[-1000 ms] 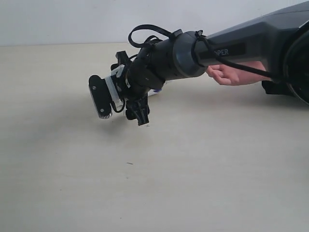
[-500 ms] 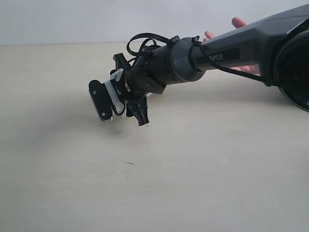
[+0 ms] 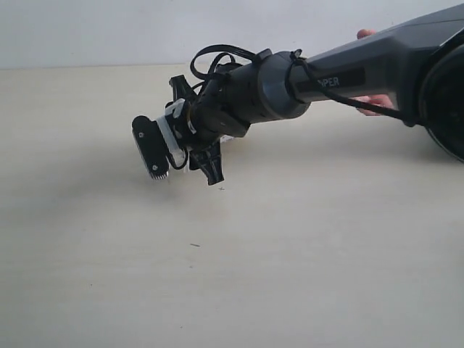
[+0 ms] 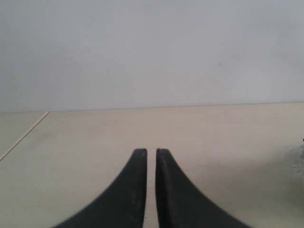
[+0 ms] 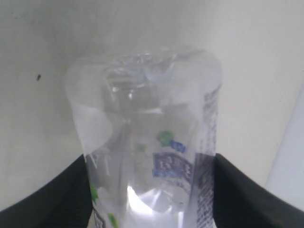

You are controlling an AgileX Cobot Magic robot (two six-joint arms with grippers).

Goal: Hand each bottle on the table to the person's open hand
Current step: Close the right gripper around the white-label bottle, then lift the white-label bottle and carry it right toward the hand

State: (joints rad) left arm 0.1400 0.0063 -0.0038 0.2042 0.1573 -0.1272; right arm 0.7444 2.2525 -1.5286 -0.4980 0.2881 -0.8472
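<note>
Now that the right fingers [image 5: 247, 190] have closed on the clear white-label bottle [image 5: 147, 128], it can go to the person's hand [image 3: 378, 101], far right; the left fingers [image 4: 135, 190] sit almost shut, empty.

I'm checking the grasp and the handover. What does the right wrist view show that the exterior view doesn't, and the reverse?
Right wrist only: a plain look at the clear bottle, held between the fingers of the right gripper, with its label's small print. Exterior only: the long right arm and parts of the person's hand behind it; the bottle is almost hidden there. Both: the beige table.
</note>
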